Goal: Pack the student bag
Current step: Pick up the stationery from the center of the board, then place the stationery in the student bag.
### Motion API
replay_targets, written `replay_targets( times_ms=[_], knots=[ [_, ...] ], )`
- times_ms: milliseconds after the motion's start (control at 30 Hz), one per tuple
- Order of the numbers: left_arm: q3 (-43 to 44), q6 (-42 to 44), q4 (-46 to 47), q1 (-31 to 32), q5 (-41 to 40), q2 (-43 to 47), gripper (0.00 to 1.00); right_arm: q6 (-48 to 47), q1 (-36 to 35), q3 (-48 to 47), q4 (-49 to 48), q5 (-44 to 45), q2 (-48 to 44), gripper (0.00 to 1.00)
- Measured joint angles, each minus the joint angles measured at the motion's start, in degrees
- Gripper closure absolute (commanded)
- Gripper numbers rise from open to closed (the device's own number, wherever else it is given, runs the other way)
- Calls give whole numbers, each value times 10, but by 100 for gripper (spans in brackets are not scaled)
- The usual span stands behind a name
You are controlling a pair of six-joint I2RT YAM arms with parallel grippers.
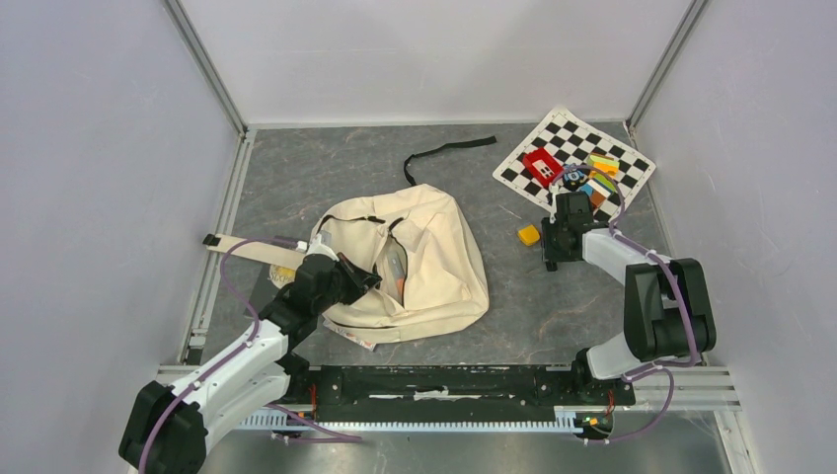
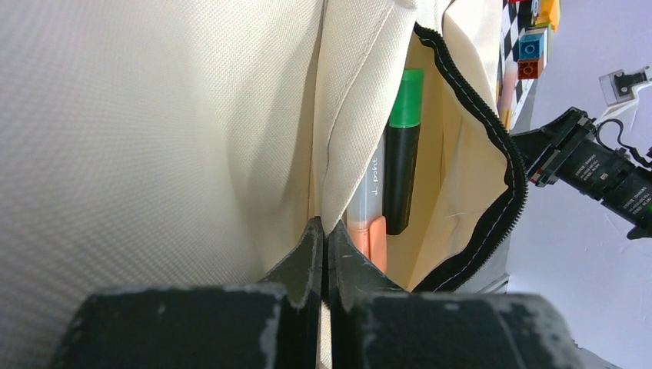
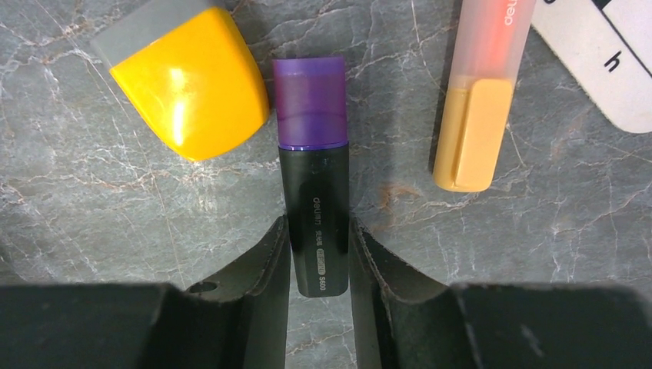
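the student bag [image 1: 444, 267] lies flat, left of centre on the grey table [image 1: 296, 178], with its black-zippered mouth facing the left arm. one cream strap [image 1: 247, 247] runs out to the left rail [image 1: 222, 227], and a loose black strap [image 1: 449, 150] lies behind the bag toward the back wall. bare tabletop shows behind the bag, along its near edge, and in a broad strip between it and the right arm.

the left gripper [image 1: 367, 280] sits at the bag's opening. its jaws are pressed together on a fold of the cream canvas [image 2: 154, 115], and the zipper edge [image 2: 492, 154] curves open to its right. inside the pocket, a green-capped marker [image 2: 403, 154] and a grey pen [image 2: 367, 207] stand side by side, close against the fold.

the right gripper [image 1: 551, 259] points down at the table, just beside the near corner of the checkerboard [image 1: 568, 133]. its fingers [image 3: 269, 261] are closed against both sides of a purple-capped highlighter [image 3: 314, 154], which lies flat on the table. space is tight there (the yellow block [image 3: 196, 84] touches the purple cap on one side). an orange pen [image 3: 473, 115] lies apart on the other side, with a narrow gap of table between. the right wall stands close behind that arm's elbow.
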State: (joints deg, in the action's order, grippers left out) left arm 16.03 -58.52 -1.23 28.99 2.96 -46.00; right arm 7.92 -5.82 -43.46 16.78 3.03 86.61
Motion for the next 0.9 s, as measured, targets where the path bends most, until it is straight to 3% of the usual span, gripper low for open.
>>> replay_targets(
  times_ms=[233,467,600,900],
  knots=[
    [0,0,1,0,0,0,98,3,0,-1,35,4,-35,100],
    [-5,-6,12,0,1,-1,98,11,-29,-23,69,-6,-105,100],
    [-5,-7,19,0,2,-7,98,28,-109,-36,83,-7,-140,100],
    [-7,-21,40,0,7,-22,98,123,-362,-82,83,-12,-179,100]
  ],
)
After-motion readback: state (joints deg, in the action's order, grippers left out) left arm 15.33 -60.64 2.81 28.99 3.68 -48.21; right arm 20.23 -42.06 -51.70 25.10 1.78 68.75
